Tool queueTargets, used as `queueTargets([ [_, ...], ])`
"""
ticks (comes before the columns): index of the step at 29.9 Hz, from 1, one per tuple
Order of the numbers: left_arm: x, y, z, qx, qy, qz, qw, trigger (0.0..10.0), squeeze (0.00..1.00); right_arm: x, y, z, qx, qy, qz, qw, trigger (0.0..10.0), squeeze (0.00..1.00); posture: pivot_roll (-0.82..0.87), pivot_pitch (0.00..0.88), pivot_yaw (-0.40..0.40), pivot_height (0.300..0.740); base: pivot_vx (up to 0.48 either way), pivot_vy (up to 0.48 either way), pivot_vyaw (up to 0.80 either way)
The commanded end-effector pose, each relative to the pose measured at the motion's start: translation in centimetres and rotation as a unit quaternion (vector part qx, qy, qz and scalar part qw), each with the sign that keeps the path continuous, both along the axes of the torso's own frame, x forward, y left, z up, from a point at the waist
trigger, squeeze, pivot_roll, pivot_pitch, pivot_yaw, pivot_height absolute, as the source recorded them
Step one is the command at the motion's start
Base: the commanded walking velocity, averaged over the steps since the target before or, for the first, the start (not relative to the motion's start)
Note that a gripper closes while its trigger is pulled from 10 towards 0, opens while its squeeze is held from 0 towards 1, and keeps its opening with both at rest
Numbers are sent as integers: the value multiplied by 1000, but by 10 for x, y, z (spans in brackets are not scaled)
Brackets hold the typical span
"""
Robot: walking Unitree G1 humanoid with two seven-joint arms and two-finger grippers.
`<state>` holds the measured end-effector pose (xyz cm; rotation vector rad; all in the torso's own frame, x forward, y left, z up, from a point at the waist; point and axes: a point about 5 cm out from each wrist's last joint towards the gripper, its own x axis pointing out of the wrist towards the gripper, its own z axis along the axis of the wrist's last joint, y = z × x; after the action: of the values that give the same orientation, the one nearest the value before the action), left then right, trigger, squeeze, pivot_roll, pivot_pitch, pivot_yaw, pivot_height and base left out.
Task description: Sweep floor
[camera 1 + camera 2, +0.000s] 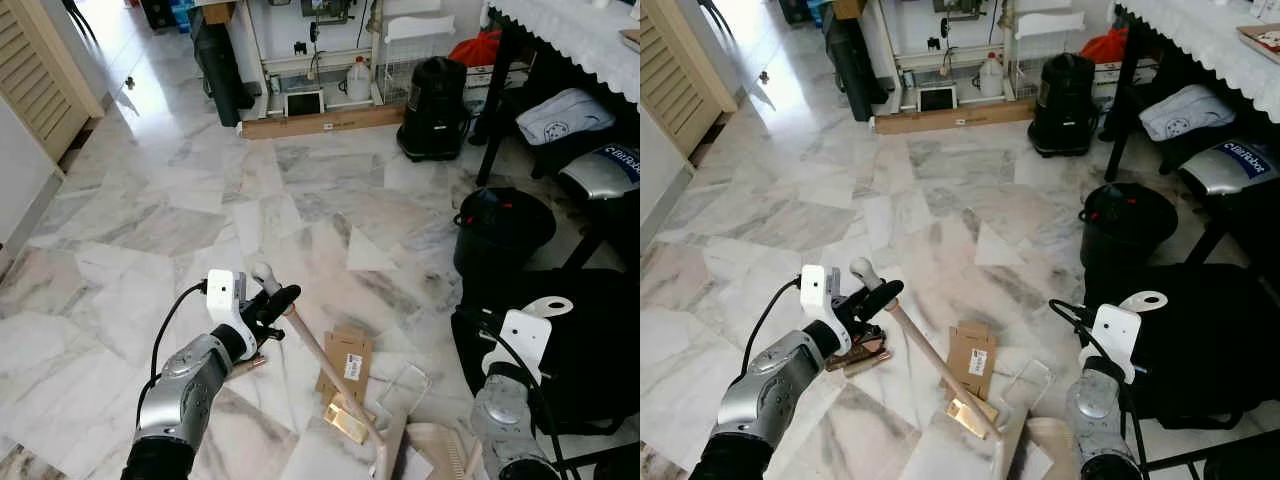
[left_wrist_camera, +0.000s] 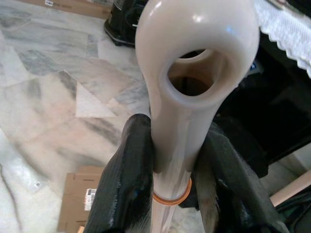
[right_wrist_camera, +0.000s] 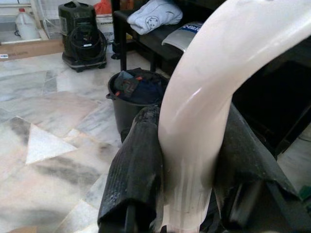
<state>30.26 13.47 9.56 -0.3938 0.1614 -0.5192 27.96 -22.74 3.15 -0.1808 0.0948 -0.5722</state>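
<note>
Gripping the cream plastic broom handle with a hanging loop [image 2: 194, 97], left gripper [image 1: 268, 305] has both black fingers [image 2: 126, 184] clamped just below the loop. Handle slopes down to the flattened brown cardboard piece [image 1: 345, 365] on the marble floor [image 1: 200, 200]. Right gripper [image 3: 187, 184] clamps a curved cream plastic dustpan handle [image 3: 214, 92], near that cardboard.

The floor [image 1: 200, 200] is of white and grey marble tiles. Near the robot a flat brown cardboard piece [image 1: 346, 362], a gold wrapper [image 1: 346, 418] and a clear plastic packet [image 1: 403, 388] lie on it. To the right stands a black bucket [image 1: 500, 228]. Far away stand a black vacuum cleaner [image 1: 433, 95] and a long cardboard box [image 1: 320, 122].
</note>
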Motion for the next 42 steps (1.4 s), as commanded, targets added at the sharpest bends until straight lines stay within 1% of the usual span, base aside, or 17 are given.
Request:
queueTargets([
  [1, 6, 2, 12, -37, -14, 7, 999, 10000, 0, 4, 9, -2, 18, 6, 13, 1000, 10000, 0, 51, 47, 95, 740, 0, 0, 0],
  [3, 10, 2, 19, -57, -19, 17, 998, 10000, 0, 7, 11, 0, 24, 4, 20, 999, 10000, 0, 49, 31, 96, 740, 0, 0, 0],
  [5, 14, 6, 26, -45, -38, 44, 997, 10000, 0, 10, 13, 2, 31, 0, 28, 999, 10000, 0, 48, 21, 95, 740, 0, 0, 0],
  [7, 16, 9, 29, -38, -47, 60, 996, 10000, 0, 12, 13, 2, 40, -1, 30, 999, 10000, 0, 46, 11, 94, 740, 0, 0, 0],
  [9, 19, 16, 37, -26, -64, 81, 994, 10000, 0, 13, 11, 2, 80, -8, 18, 997, 10000, 0, 46, 0, 91, 740, 0, 0, 0],
  [10, 20, 18, 38, -23, -68, 85, 994, 10000, 0, 14, 10, 3, 86, -9, 18, 996, 10000, 0, 47, 0, 90, 740, 0, 0, 0],
  [12, 21, 20, 41, -22, -74, 90, 993, 10000, 0, 15, 10, 4, 93, -13, 21, 995, 10000, 0, 47, 0, 89, 740, 0, 0, 0],
  [15, 24, 29, 48, -11, -92, 113, 989, 10000, 0, 19, 10, 6, 108, -21, 38, 993, 10000, 0, 39, 0, 85, 740, 0, 0, 0],
  [22, 27, 31, 55, -14, -107, 131, 986, 10000, 0, 18, 7, 8, 120, -33, 53, 991, 10000, 0, 28, 0, 75, 740, 0, 0, 0],
  [28, 32, 38, 63, -6, -131, 178, 975, 10000, 0, 17, -4, 12, 146, -57, 52, 986, 10000, 0, 14, 0, 67, 740, 0, 0, 0],
  [30, 34, 43, 66, 0, -139, 197, 970, 10000, 0, 17, -7, 13, 170, -68, 45, 982, 10000, 0, 7, 0, 67, 740, 0, 0, 0],
  [31, 35, 49, 68, 10, -145, 214, 966, 10000, 0, 18, -9, 14, 194, -79, 43, 977, 10000, 0, 4, 0, 67, 740, 0, 0, 0],
  [34, 35, 58, 68, 25, -150, 237, 959, 10000, 0, 22, -4, 17, 198, -85, 63, 975, 10000, 0, -3, 0, 67, 740, 0, 0, 0],
  [36, 35, 59, 69, 31, -153, 240, 958, 10000, 0, 23, -3, 18, 197, -86, 67, 974, 10000, 0, -3, 0, 67, 740, 0, 0, 0],
  [37, 34, 61, 70, 59, -167, 244, 953, 10000, 0, 24, -2, 19, 202, -89, 71, 973, 10000, 0, -4, 0, 66, 740, 0, 0, 0],
  [39, 33, 62, 72, 77, -178, 249, 949, 10000, 0, 25, -1, 19, 206, -90, 74, 972, 10000, 0, -4, 0, 65, 740, 0, 0, 0],
  [42, 31, 67, 78, 92, -197, 262, 940, 10000, 0, 26, 1, 18, 246, -100, 77, 961, 10000, 0, 1, 0, 59, 740, 0, 0, 0],
])
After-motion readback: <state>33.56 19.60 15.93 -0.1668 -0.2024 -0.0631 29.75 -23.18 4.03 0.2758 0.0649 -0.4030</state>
